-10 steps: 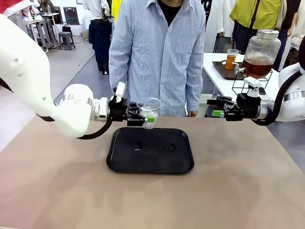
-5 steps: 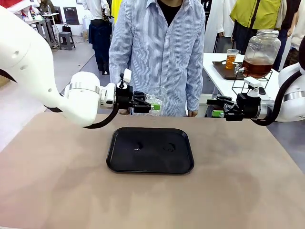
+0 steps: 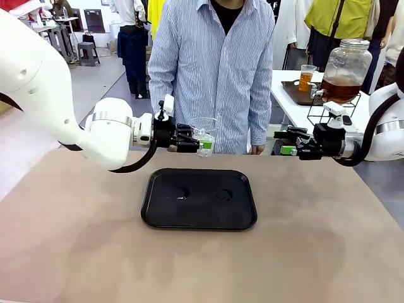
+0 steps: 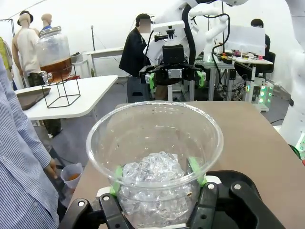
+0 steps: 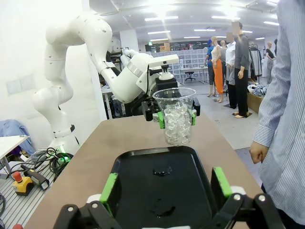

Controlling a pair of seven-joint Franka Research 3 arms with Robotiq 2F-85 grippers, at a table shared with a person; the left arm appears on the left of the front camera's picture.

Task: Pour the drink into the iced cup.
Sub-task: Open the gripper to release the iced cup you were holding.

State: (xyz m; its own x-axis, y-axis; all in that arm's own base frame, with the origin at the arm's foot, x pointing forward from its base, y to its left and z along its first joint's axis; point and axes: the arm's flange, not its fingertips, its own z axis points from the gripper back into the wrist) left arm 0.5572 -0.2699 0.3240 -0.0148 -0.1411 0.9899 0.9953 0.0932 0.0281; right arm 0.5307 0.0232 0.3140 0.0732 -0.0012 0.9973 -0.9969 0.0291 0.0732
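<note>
My left gripper (image 3: 201, 144) is shut on the iced cup (image 3: 203, 134), a clear plastic cup with ice in its lower half, held upright above the far edge of the black tray (image 3: 158, 214). Green pads clamp the cup (image 4: 155, 157) on both sides around its middle. From the right wrist, the cup (image 5: 177, 114) hangs beyond the tray (image 5: 138, 191). The drink, an amber liquid, fills the bottom of a glass jar (image 3: 344, 79) on the side table. My right gripper (image 3: 284, 140) stands open and empty at the table's right edge, fingers pointing left.
A person in a striped shirt (image 3: 214, 69) stands at the far edge, one hand (image 3: 255, 150) near the table. A small cup of amber liquid (image 3: 307, 77) sits on the side table; another small cup (image 4: 71, 175) shows low beside the person's hand. Bare table surrounds the tray.
My left gripper rose and shifted a little right with the iced cup, away from the tray. The right arm stayed still. The person shifted slightly to the right.
</note>
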